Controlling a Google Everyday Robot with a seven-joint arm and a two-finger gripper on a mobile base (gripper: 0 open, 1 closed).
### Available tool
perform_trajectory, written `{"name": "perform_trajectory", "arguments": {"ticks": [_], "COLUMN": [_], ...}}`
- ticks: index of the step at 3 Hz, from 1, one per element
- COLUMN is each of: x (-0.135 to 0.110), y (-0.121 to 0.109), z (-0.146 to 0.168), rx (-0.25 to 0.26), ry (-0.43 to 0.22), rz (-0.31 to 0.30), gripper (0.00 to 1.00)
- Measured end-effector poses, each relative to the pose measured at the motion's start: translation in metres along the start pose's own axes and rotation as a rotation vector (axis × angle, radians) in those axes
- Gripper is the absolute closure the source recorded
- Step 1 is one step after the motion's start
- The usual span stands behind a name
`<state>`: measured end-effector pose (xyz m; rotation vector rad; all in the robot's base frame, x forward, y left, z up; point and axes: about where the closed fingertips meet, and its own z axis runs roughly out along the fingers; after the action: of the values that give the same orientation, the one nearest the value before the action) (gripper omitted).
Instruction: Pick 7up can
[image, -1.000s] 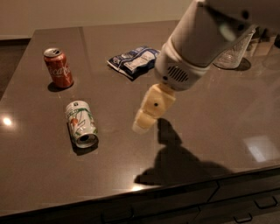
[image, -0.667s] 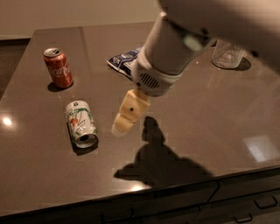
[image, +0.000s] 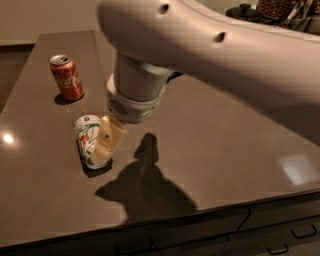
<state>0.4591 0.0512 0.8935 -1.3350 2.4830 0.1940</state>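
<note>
The 7up can (image: 88, 139), white and light green with a red-orange spot, lies on its side on the dark countertop (image: 210, 145) at the left. My gripper (image: 107, 141) hangs from the big pale arm and sits just right of the can, its cream-coloured fingers (image: 111, 135) overlapping it. Part of the can is hidden behind the fingers.
A red cola can (image: 67, 77) stands upright at the back left. The counter's front edge with drawer fronts (image: 260, 225) runs along the bottom. Dark pots and containers (image: 260, 10) stand at the back right. The arm hides the counter's back middle.
The arm has swung left and down; the gripper moved from the middle of the counter to just right of the lying 7up can. The cans have not moved.
</note>
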Motion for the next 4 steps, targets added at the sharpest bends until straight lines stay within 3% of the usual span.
{"name": "perform_trajectory", "arguments": {"ticks": [2, 4], "x": [-0.04, -0.065], "y": [0.046, 0.05], "z": [0.016, 0.042], "rx": [-0.022, -0.02], "ry": [0.064, 0.084], "rz": [0.033, 0.058], "gripper": [0.0, 0.0]}}
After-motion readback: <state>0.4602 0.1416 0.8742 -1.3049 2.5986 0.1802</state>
